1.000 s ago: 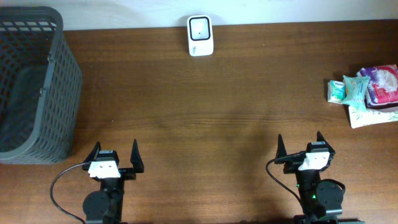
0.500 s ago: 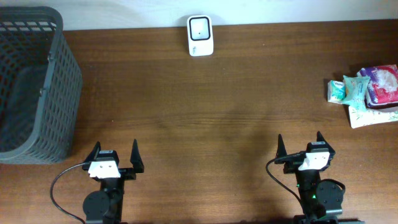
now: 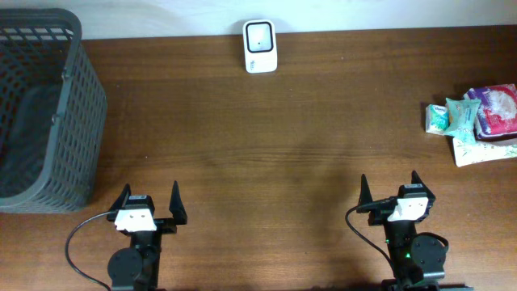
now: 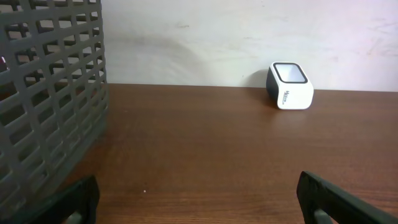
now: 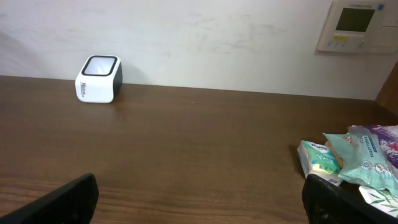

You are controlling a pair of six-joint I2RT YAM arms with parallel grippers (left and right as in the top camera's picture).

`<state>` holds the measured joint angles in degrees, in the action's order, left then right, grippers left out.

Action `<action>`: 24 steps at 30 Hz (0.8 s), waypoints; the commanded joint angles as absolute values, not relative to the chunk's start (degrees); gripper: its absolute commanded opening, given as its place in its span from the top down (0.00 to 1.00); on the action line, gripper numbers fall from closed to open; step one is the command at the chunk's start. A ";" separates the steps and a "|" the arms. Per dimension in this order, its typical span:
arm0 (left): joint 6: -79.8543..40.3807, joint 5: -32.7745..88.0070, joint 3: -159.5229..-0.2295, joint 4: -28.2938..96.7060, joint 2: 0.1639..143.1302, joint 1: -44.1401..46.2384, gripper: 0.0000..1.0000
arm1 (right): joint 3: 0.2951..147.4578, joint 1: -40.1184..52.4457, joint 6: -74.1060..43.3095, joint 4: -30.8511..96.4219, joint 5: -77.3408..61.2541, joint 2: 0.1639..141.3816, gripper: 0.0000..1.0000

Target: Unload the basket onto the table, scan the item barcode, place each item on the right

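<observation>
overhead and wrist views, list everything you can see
table: 1, brown wood, under everything
basket: 1, dark grey mesh, far left of the table
scanner: 1, white with a dark window, centre of the back edge by the wall
packets: about 4 in a loose pile, teal, green, purple-pink and white, right edge of the table
wall panel: 1, beige with a small screen, on the wall at the right, seen only from the right wrist
left gripper: 1, black fingers, white body, near edge left, open and empty
right gripper: 1, black fingers, white body, near edge right, open and empty
</observation>
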<state>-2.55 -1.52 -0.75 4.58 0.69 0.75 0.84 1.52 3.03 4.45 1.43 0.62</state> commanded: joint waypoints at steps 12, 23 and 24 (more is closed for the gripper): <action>-1.45 -1.08 -0.51 4.80 0.30 0.97 0.01 | 0.32 1.48 2.55 4.67 1.08 0.19 0.01; -1.45 -1.08 -0.51 4.80 0.30 0.97 0.01 | 0.32 1.48 2.55 4.64 1.08 0.21 0.01; -1.45 -1.08 -0.51 4.80 0.30 0.97 0.01 | 0.32 1.48 2.55 4.67 1.08 0.19 0.01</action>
